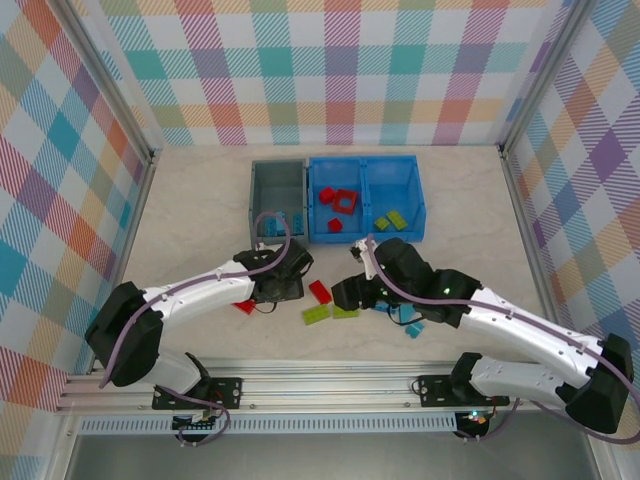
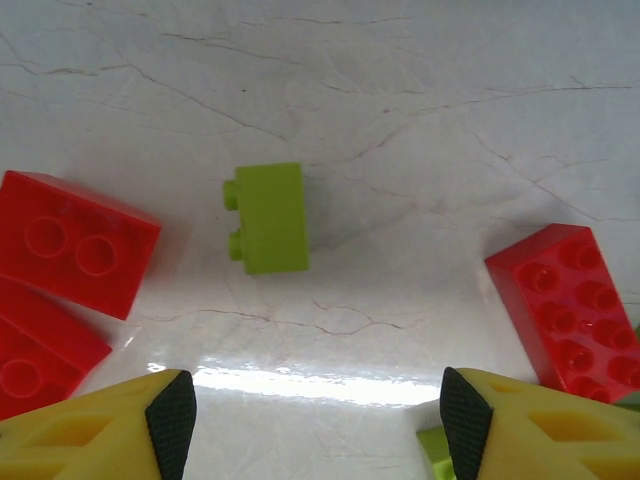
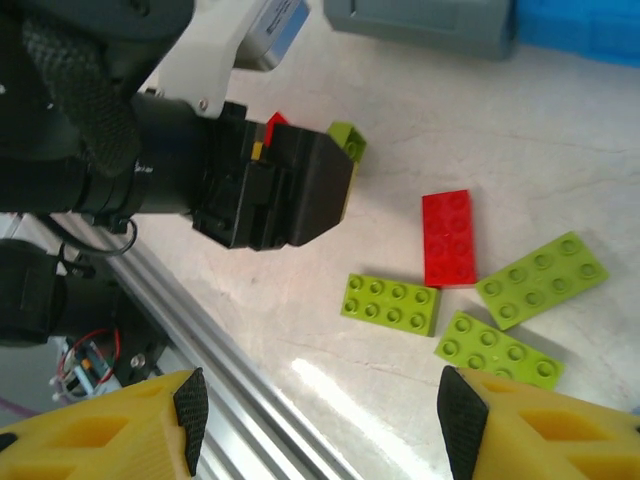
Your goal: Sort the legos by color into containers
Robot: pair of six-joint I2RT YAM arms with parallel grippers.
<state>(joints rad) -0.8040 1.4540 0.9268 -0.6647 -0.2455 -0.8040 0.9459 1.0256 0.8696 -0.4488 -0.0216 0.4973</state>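
Left claw (image 2: pixel 318 425): jaws wide apart, nothing held, low over the tabletop (image 2: pixel 420 120). A small green brick (image 2: pixel 268 218) lies on its side ahead, with red bricks (image 2: pixel 75 245) on either side.

Right claw (image 3: pixel 325 415): likewise spread and empty, above three green plates (image 3: pixel 392 303) and a red plate (image 3: pixel 448 238).

Grey bin (image 1: pixel 262 195) holds blue pieces (image 1: pixel 280 222). Blue bin (image 1: pixel 366 185) holds red pieces (image 1: pixel 340 200) left and green pieces (image 1: pixel 390 220) right.

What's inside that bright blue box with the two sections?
In the blue box, the left section holds red bricks, one a hollow square frame; the right section holds two lime green bricks. Its near wall hides a strip of floor.
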